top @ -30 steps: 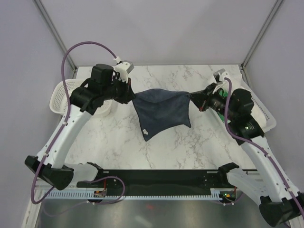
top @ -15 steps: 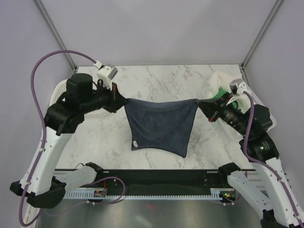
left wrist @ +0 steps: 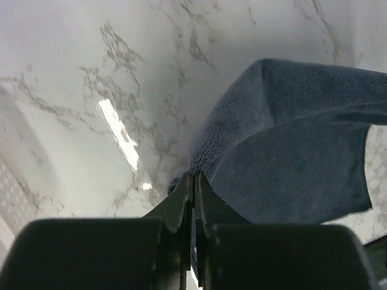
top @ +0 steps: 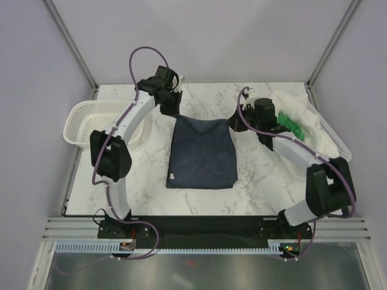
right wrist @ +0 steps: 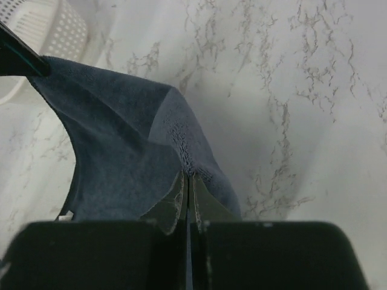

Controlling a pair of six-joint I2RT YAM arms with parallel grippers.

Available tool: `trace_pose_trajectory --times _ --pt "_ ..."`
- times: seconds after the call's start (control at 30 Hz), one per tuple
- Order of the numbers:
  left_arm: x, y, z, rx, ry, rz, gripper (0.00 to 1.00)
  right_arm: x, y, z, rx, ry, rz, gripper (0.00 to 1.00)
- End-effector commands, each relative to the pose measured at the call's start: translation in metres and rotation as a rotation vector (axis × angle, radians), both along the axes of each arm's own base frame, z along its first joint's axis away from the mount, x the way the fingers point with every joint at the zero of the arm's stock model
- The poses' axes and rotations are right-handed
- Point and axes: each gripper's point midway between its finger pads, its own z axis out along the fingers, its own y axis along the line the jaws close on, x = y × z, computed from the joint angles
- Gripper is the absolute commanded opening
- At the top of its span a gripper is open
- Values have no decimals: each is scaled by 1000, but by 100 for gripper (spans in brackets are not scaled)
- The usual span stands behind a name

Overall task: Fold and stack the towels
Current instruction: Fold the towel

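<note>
Navy towel (top: pixel 201 152) now held up by two corners

No writing is legible; the white tag (top: pixel 173 176) on the navy towel (top: pixel 202 151) is unreadable.

Navy towel (top: pixel 201 154) mid-table; green (top: pixel 292 125), white (top: pixel 304 112) at right.
</note>
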Motion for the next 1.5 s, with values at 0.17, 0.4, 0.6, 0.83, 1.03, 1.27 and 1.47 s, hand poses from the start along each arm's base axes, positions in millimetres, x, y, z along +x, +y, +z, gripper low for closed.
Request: trace_pose_trajectory --times 0.17,0.4,0.6,0.83,1.03,1.27,1.47 --pt "104 28 -13 65 -123 54 2 127 -9 0 5 -111 -36 0" --pt "154 47 -38 102 -213 36 2 169 -8 -32 -4 -109 -22 0" --pt "165 35 -52 24 -242 -34 2 183 -2 -47 0 -121 24 0" --pt "164 46 -73 83 -237 -53 2 190 -13 -57 -81 -152 -1 0" --pt "169 67 -87 77 -208 40 2 198 -23 -73 -57 -96 -45 0" --pt "167 62 -93 30 -188 37 2 198 -22 -76 -44 -103 -43 0" --pt "164 61 -93 24 -182 32 2 197 -21 -76 -49 -110 -32 0"
